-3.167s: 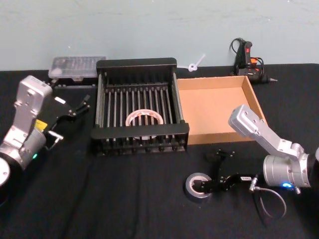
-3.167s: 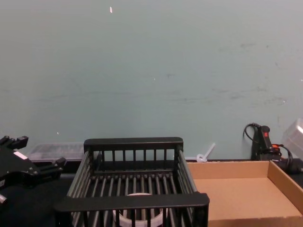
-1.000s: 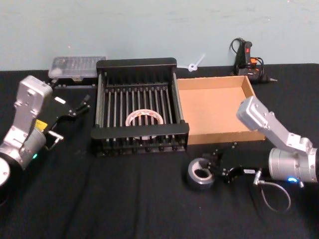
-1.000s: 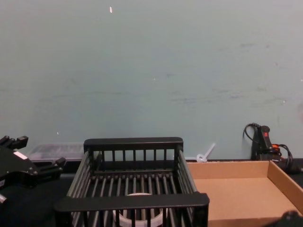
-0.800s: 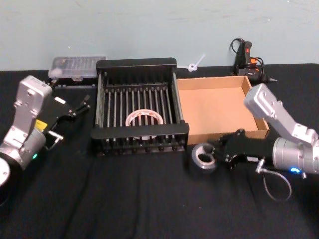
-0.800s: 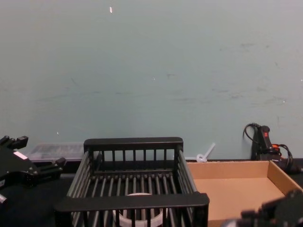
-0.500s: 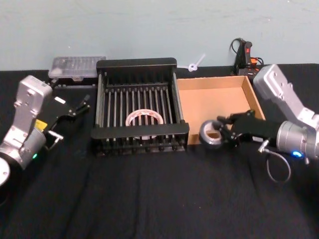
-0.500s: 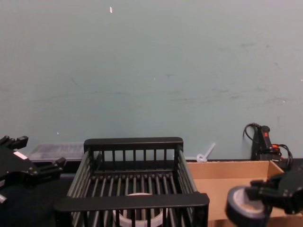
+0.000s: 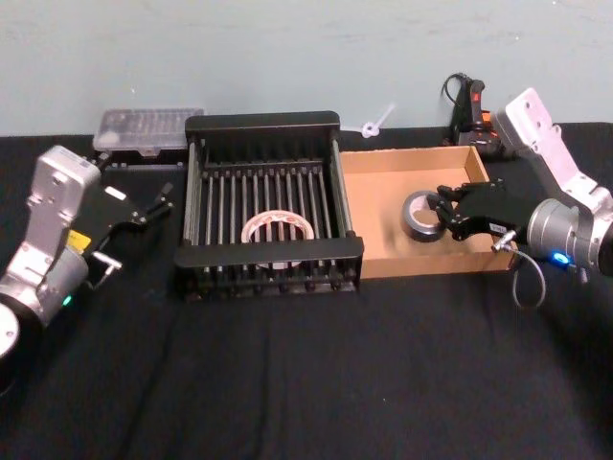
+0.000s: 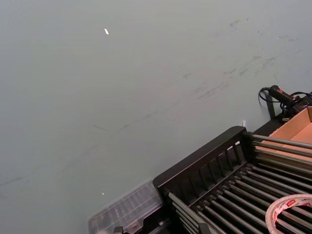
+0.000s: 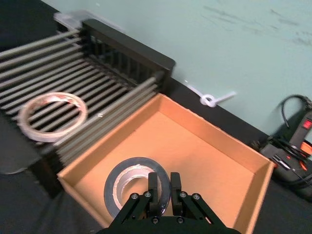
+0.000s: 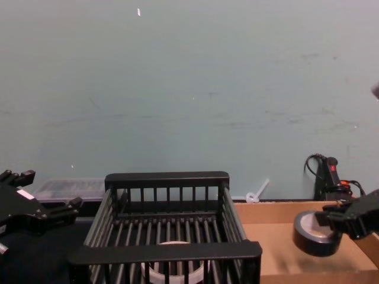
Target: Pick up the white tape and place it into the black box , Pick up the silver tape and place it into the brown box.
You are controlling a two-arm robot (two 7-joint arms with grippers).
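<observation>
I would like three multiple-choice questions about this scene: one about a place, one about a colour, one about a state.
1. Where is the white tape?
A. on the table
B. in the black box
C. in the brown box

2. What colour is the roll held by the right gripper?
A. grey-silver
B. white
C. orange

3. The silver tape is
A. lying flat on the floor of the box
B. on the black cloth
C. gripped, above the brown box

Key: 1 B, it lies on the slats. 2 A, the silver tape is dull grey. 3 C, the fingers clamp its wall. The left gripper is parked to the left.

The white tape (image 9: 278, 227) lies in the black box (image 9: 261, 123). The brown box (image 9: 388, 190) sits just right of it, with the silver tape (image 9: 420, 215) above its floor.
</observation>
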